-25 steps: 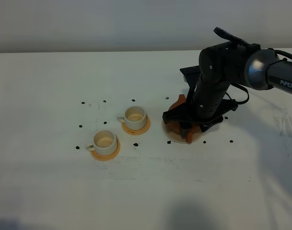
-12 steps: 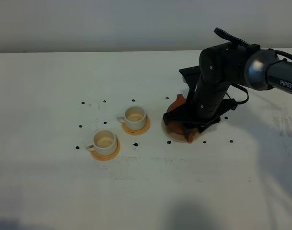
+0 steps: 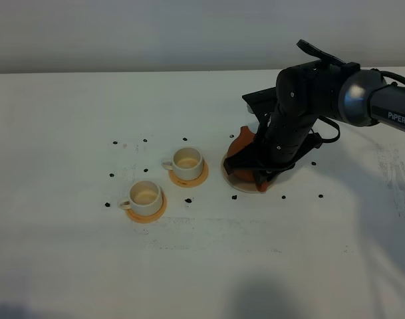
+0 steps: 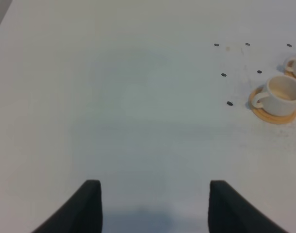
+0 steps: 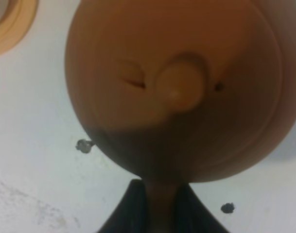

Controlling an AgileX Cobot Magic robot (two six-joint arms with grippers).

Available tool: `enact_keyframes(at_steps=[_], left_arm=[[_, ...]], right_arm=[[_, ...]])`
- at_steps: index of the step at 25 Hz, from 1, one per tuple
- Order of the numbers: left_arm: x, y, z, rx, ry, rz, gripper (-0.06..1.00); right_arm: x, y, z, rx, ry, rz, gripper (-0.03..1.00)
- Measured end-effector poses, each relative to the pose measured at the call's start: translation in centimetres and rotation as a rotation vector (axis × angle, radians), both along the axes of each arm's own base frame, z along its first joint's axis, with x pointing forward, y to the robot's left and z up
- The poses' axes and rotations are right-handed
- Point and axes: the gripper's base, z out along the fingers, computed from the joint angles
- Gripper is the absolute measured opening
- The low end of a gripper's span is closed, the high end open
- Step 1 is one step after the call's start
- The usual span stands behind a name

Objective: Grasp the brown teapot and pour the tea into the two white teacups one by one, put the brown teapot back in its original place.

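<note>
Right hand (image 5: 160,213) is clamping the loop handle (image 5: 160,190) of the squat reddish-brown clay teapot (image 5: 177,87), just ahead of it over the pale round saucer (image 3: 235,186). We are judging grasp done; pouring into two small white teacups (image 3: 187,161) (image 3: 146,195) beyond, and return, remaining. Left hand (image 4: 155,194) idling, fingers apart.

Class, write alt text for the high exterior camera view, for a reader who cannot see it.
The right gripper of a black robot arm is shut on the brown teapot at its pale saucer on a white table. To the left, two white teacups stand on orange coasters amid small dark dots.
</note>
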Motion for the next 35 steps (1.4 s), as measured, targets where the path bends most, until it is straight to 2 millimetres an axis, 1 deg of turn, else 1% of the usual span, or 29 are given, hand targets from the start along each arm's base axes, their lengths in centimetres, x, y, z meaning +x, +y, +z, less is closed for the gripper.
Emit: enact_keyframes(at_steps=[15,24,27,35], left_arm=[[0.0,0.0,0.0,0.000,0.000,0.000,0.50],[0.0,0.0,0.0,0.000,0.000,0.000,0.50],[0.0,0.0,0.0,0.000,0.000,0.000,0.50],[0.0,0.0,0.0,0.000,0.000,0.000,0.50]], right_arm=[[0.2,0.1,0.0,0.009,-0.024,0.028,0.09],[0.4,0.3,0.7,0.042,-0.068,0.029,0.09],[0.3,0.3,1.5,0.052,-0.085,0.033,0.09],[-0.1,0.0,4.9,0.083,-0.161,0.058,0.09]])
